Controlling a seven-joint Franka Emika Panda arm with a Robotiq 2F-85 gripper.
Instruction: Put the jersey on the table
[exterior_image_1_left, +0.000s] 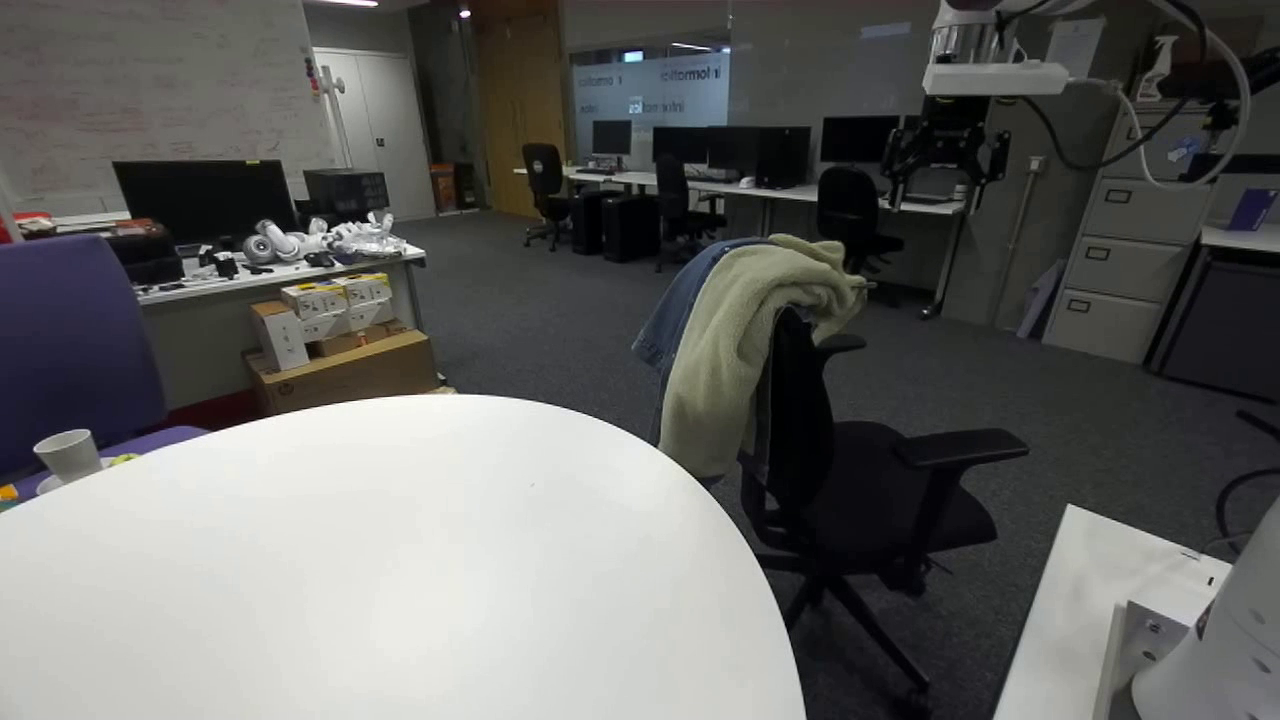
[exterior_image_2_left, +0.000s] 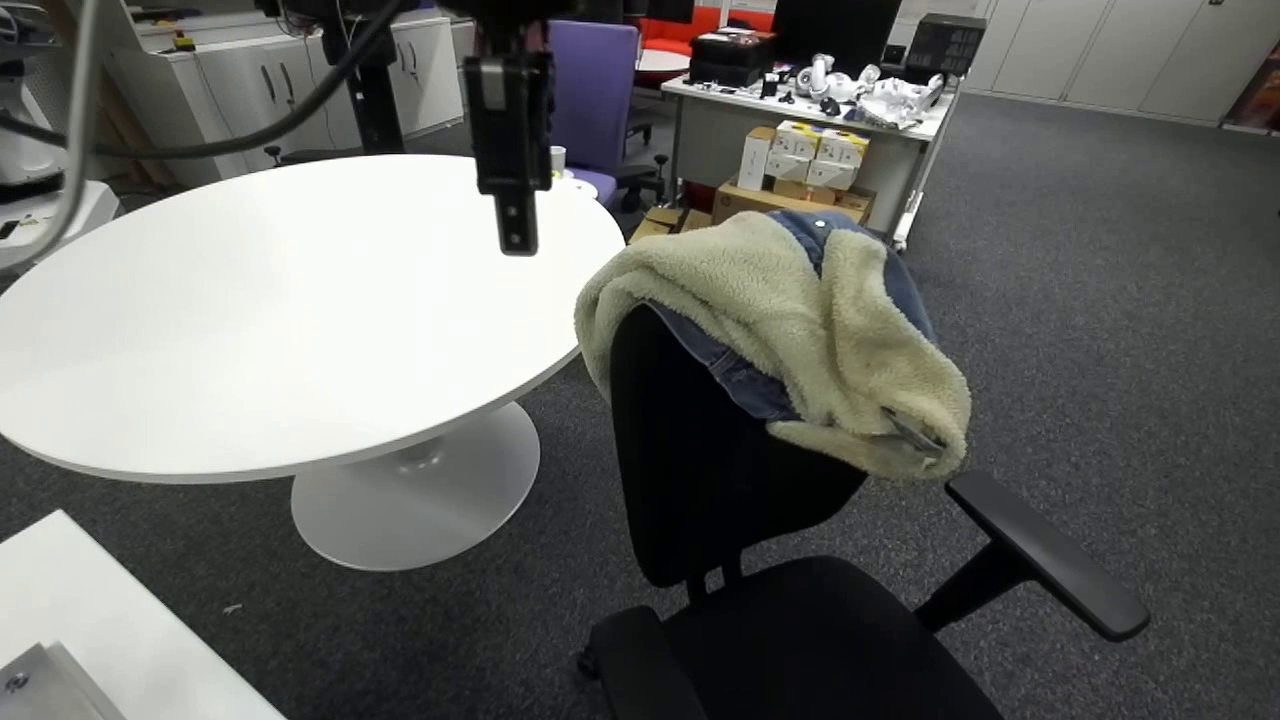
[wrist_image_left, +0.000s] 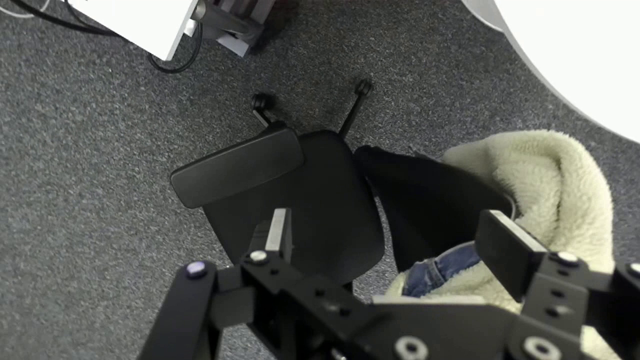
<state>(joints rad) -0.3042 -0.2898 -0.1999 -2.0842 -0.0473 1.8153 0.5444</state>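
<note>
The jersey (exterior_image_1_left: 725, 340), blue denim with a cream fleecy lining, hangs over the backrest of a black office chair. In an exterior view its fleece (exterior_image_2_left: 740, 270) faces up and a denim edge shows beneath. The round white table (exterior_image_1_left: 400, 560) stands beside that chair; its edge (wrist_image_left: 590, 60) also shows in the wrist view. My gripper (exterior_image_1_left: 946, 188) hangs in the air above the chair, apart from the jersey. From the wrist, the open gripper (wrist_image_left: 395, 232) points down with its fingers wide apart and holds nothing. Part of the jersey (wrist_image_left: 560, 185) lies below the right-hand finger, which hides some of it.
The black chair (exterior_image_2_left: 690, 440) has armrests (exterior_image_2_left: 1045, 560) sticking out. The robot's white stand (exterior_image_1_left: 1110, 590) is close by. A purple chair (exterior_image_1_left: 75, 340) and a white cup (exterior_image_1_left: 70, 455) are across the table. A desk (exterior_image_2_left: 820, 100) with boxes underneath stands behind.
</note>
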